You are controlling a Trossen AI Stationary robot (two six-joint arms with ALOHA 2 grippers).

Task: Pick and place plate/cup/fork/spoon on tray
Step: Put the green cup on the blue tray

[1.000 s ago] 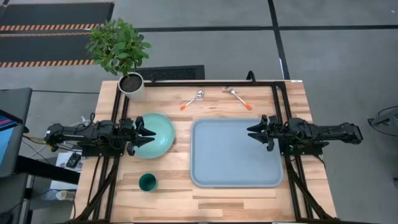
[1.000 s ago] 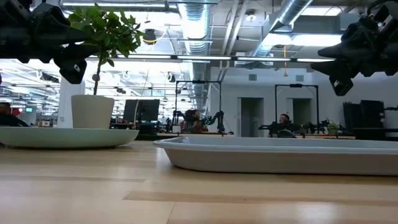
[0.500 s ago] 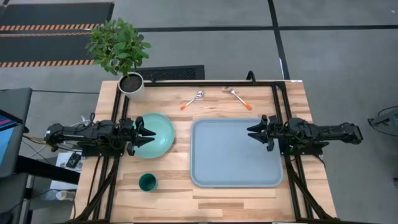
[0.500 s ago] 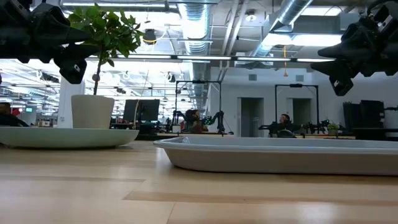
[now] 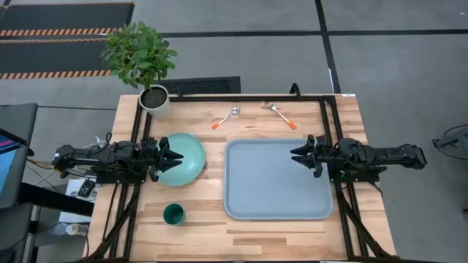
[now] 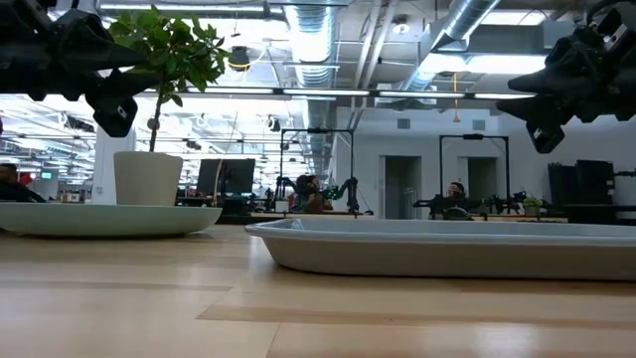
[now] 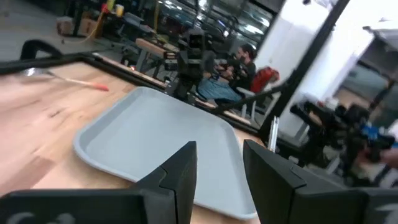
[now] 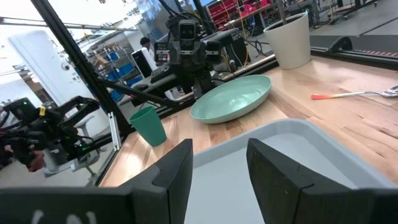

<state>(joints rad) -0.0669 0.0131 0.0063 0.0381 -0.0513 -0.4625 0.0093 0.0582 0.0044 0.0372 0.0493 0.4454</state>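
The mint-green plate (image 5: 183,157) lies flat on the table, left of the blue-grey tray (image 5: 276,179). The dark-green cup (image 5: 173,213) stands near the front edge. The spoon (image 5: 227,117) and the fork (image 5: 281,115) lie at the far side, beyond the tray. My left gripper (image 5: 175,157) is open and hovers above the plate's left part. My right gripper (image 5: 296,155) is open and hovers above the tray's right edge. The plate (image 8: 233,99), the cup (image 8: 148,124) and the spoon (image 8: 354,94) also show in the right wrist view.
A white plant pot (image 5: 155,101) with a leafy plant stands at the table's far left corner. A black frame (image 5: 329,124) runs along the table's far and side edges. People sit in the room behind (image 6: 308,191).
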